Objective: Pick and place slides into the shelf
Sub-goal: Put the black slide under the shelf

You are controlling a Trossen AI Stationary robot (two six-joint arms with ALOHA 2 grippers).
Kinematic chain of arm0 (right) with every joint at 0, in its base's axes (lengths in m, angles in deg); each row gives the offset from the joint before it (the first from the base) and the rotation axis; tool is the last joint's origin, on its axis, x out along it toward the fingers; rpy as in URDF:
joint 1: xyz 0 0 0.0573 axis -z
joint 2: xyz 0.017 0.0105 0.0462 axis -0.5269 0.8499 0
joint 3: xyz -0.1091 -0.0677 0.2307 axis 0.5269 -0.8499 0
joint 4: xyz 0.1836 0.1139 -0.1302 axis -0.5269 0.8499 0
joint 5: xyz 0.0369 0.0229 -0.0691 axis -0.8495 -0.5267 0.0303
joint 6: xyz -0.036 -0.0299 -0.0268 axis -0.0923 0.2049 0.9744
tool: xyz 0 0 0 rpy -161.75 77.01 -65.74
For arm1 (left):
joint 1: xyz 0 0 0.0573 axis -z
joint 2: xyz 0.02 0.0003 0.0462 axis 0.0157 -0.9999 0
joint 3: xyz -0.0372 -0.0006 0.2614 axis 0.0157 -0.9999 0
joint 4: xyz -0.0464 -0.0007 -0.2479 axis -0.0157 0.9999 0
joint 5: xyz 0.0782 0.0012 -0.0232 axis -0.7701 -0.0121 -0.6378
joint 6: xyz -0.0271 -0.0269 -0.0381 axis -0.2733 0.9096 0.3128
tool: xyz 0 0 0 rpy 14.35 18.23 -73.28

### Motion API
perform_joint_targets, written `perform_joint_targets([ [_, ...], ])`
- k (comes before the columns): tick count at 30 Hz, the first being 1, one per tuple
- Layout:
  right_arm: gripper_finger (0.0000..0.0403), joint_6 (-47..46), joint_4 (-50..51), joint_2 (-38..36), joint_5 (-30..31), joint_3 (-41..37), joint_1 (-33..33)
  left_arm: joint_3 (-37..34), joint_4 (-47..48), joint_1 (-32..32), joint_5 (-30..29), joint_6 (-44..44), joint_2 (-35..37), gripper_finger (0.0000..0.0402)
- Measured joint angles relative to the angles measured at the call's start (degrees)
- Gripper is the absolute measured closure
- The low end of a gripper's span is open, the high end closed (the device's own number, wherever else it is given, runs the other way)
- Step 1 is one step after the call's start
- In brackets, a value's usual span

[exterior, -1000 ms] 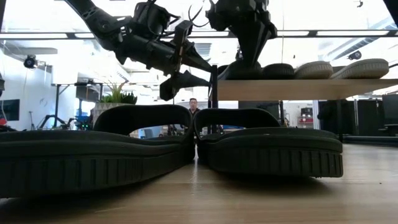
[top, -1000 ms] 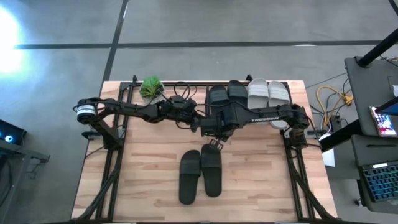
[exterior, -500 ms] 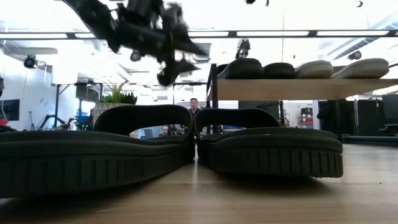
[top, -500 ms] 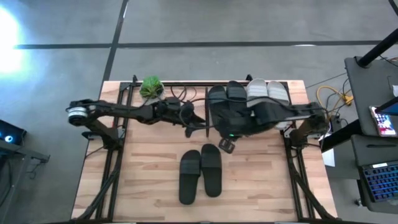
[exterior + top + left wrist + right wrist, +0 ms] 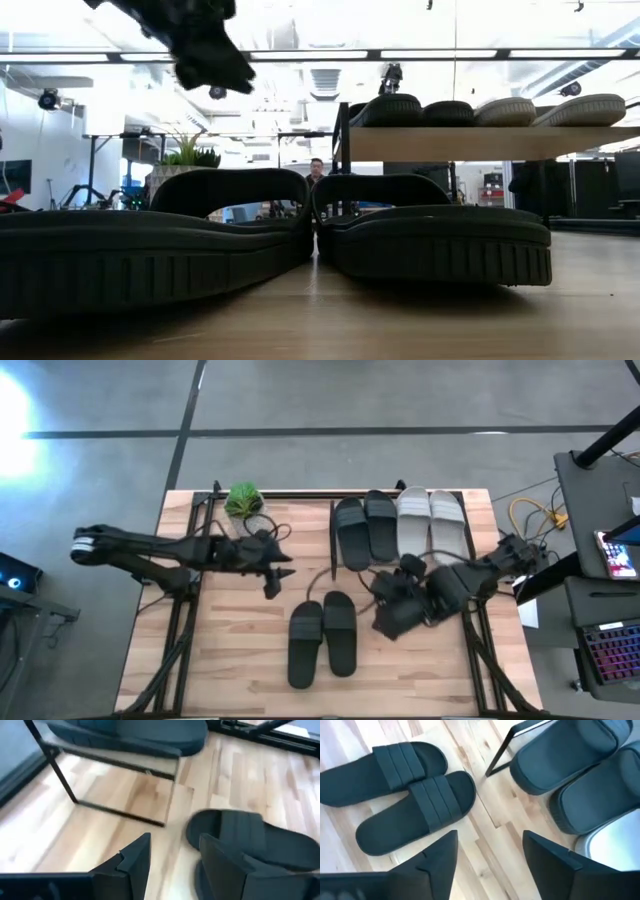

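I am holding my left gripper (image 5: 272,582) above the bare tabletop (image 5: 230,660), left of the shelf (image 5: 333,545) and just up-left of the loose black pair, with its fingers (image 5: 134,862) spread apart and gripping nothing. My right gripper (image 5: 385,610) is hanging over the table in front of the shelf, just to the right of the loose pair, and its fingers (image 5: 437,855) are also standing apart and empty. Four slides are already lying on the shelf's board: a black pair (image 5: 363,530) on the left side and the light grey pair (image 5: 431,520) on the right, all side by side. The remaining black pair (image 5: 323,637) is lying on the tabletop near its front middle, the two slides touching along their inner edges, straps up. A small green plant (image 5: 242,500) is sitting at the table's back edge, left of the shelf. In the low view a person (image 5: 316,172) is showing far off in the room behind the table.
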Motion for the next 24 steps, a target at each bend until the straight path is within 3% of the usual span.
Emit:
perform_joint_targets([
  [9, 0.0165, -7.72, -1.55, 0.0, 0.77, -8.78, -7.25, 0.0, 12.56, 13.03, -8.41, 17.13, 1.91, 0.0251],
  [18, 0.0172, -15.35, -29.57, 1.24, 0.79, -23.04, -12.31, 0.0, 15.09, 29.4, -15.53, 30.4, -1.27, 0.0284],
  [24, 0.0172, -17.85, -41.16, 7.41, 0.69, -25.38, -12.11, 0.0, 20.2, 35.16, -15.55, 34.35, -3.79, 0.0286],
])
